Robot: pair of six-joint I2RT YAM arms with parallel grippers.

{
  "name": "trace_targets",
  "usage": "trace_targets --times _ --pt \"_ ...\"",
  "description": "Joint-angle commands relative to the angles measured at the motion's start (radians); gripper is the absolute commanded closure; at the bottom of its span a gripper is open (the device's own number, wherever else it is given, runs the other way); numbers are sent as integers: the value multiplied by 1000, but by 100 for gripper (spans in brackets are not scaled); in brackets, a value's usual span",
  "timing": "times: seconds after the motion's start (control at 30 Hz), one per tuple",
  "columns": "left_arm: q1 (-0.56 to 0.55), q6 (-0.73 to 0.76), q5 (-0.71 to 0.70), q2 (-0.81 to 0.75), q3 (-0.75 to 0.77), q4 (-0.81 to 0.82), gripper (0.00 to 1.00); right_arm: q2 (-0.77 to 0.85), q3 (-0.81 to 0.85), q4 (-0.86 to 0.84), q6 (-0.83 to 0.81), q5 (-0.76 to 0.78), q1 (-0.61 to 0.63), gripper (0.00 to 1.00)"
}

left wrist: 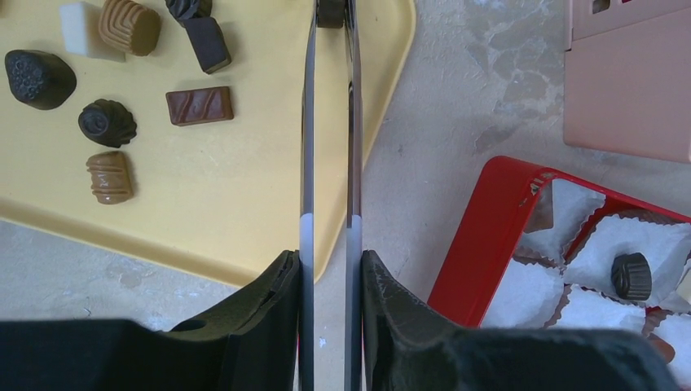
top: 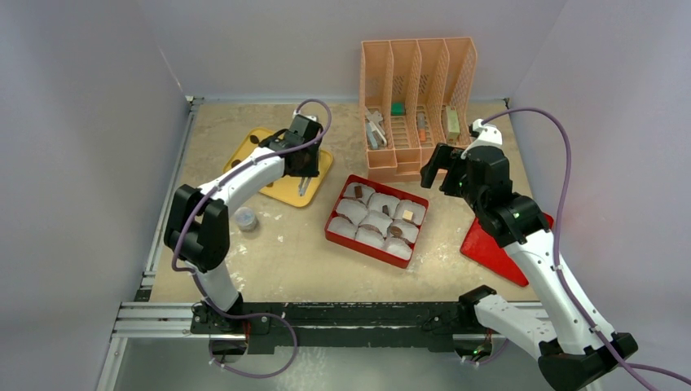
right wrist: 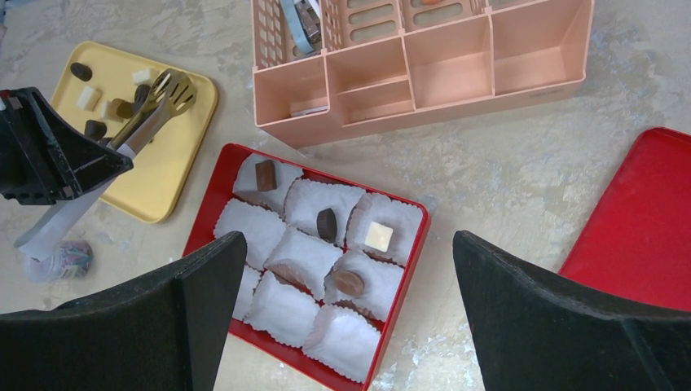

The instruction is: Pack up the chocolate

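Several loose chocolate pieces lie on the yellow tray [left wrist: 244,204], among them a brown bar [left wrist: 200,106], a dark round one [left wrist: 107,122] and a tan one [left wrist: 109,176]. My left gripper [left wrist: 330,261] is shut on metal tongs [left wrist: 308,122] that reach over the tray's right side. A dark bit shows between the tongs' tips [left wrist: 330,10] at the frame's top edge. The red box [right wrist: 208,204] of white paper cups holds a brown piece [right wrist: 266,174], a dark oval [right wrist: 327,224], a white square [right wrist: 377,236] and a brown round [right wrist: 349,282]. My right gripper [right wrist: 346,238] hangs open and empty above the box.
A peach desk organizer [top: 415,106] with small items stands behind the box. The red lid [top: 489,244] lies at the right under my right arm. A small round jar [top: 245,218] sits left of the box, in front of the yellow tray [top: 244,147].
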State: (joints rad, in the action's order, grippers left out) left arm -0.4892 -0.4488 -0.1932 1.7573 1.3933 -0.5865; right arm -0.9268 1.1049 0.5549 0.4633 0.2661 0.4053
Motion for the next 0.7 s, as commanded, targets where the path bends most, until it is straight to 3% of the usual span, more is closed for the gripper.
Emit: trace_targets --times 0.0,0.67 --pt "9 18 -2 -23 58 0 81 11 6 -31 -9 -7 -3 1" --pt "8 25 113 -252 18 -153 85 2 13 -26 -7 -7 -3 1"
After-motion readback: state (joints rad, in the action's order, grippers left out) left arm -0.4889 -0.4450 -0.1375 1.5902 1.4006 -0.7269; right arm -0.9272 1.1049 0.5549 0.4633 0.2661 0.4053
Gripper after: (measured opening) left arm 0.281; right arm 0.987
